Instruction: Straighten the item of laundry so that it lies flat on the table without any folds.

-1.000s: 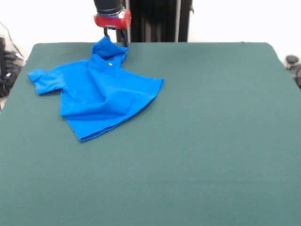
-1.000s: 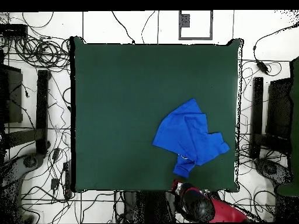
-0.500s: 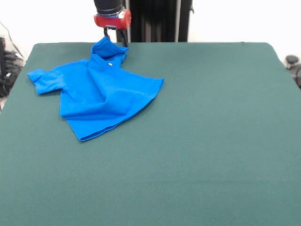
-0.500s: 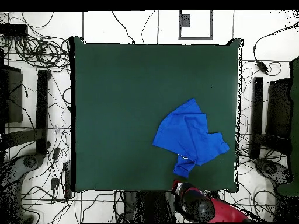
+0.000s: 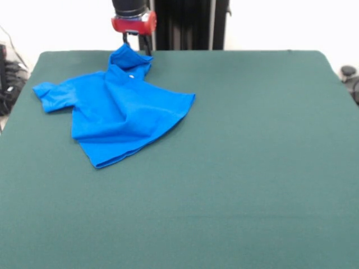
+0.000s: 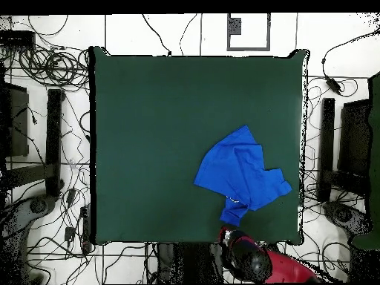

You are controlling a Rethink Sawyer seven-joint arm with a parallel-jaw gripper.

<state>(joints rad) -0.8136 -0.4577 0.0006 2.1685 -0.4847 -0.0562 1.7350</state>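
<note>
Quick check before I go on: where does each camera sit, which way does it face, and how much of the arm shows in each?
Front view: across the table, facing the robot; looks at the blue T-shirt; the gripper and red wrist show at the top edge.
Overhead view: above the table, looking straight down; the arm's red and black end shows at the bottom edge.
Shared: T-shirt, table and arm end; the gripper stands at the shirt's raised tip.

The arm [image 5: 133, 15] is cut off by the top edge in the front view. The gripper [image 5: 138, 42] tips sit behind the raised bit of the T-shirt [image 5: 115, 106], so their grip is hidden. Folds hide part of the shirt.
</note>
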